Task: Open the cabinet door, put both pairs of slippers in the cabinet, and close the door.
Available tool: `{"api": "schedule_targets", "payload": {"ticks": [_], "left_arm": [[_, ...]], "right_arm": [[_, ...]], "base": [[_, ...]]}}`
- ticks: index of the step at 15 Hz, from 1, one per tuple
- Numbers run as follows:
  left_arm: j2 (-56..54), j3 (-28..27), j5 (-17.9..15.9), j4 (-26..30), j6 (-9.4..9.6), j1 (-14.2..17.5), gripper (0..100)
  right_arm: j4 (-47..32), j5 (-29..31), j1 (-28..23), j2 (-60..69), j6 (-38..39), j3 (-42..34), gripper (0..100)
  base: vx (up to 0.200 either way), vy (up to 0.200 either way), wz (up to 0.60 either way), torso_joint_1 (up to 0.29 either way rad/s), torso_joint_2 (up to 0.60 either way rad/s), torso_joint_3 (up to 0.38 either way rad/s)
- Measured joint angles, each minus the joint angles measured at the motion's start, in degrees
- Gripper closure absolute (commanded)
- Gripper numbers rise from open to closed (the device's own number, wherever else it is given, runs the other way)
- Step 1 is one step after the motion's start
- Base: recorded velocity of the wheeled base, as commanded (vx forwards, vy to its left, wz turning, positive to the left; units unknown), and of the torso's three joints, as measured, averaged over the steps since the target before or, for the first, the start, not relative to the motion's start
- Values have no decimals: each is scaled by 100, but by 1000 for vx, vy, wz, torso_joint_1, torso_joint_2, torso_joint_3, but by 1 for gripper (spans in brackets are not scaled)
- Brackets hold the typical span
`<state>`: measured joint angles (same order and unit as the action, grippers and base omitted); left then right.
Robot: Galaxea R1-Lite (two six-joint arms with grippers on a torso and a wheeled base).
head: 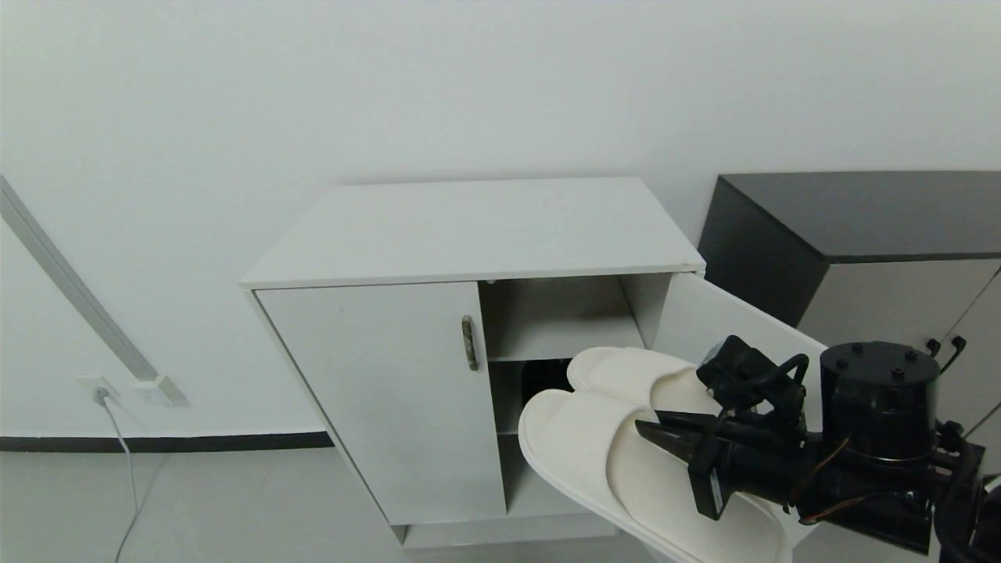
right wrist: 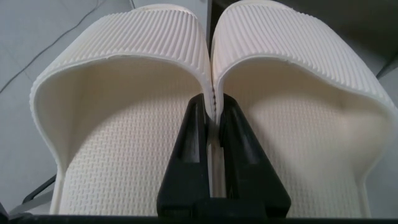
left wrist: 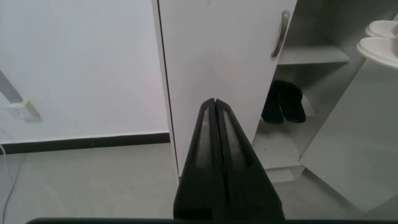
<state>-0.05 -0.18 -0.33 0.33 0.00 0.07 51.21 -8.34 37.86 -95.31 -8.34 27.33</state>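
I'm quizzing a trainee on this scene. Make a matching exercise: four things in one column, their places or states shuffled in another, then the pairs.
1. white slippers
2. black slippers
3. left cabinet door
4. right cabinet door

A. swung open
B. on a shelf inside the cabinet
C. shut
D. clamped in the right gripper

Pairs: 1-D, 2-B, 3-C, 4-A

Soft, even light from above keeps the wall (head: 469,78) and the cabinet (head: 469,227) top bright, leaves the shelves (head: 559,348) inside in dim shadow, lays a dull sheen on the dark unit (head: 860,203), and the head view's wide lens slants the cabinet's sides outward.
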Motion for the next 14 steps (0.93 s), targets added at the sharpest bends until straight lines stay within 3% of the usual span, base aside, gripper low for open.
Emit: {"api": "schedule_targets", "payload": {"ticks": [14], "left_arm": [[0,0,0,2,0,2,100]], "right_arm": [[0,7,0,-6,-9,1,100]], "base": [[0,0,0,-152,486,335]]}}
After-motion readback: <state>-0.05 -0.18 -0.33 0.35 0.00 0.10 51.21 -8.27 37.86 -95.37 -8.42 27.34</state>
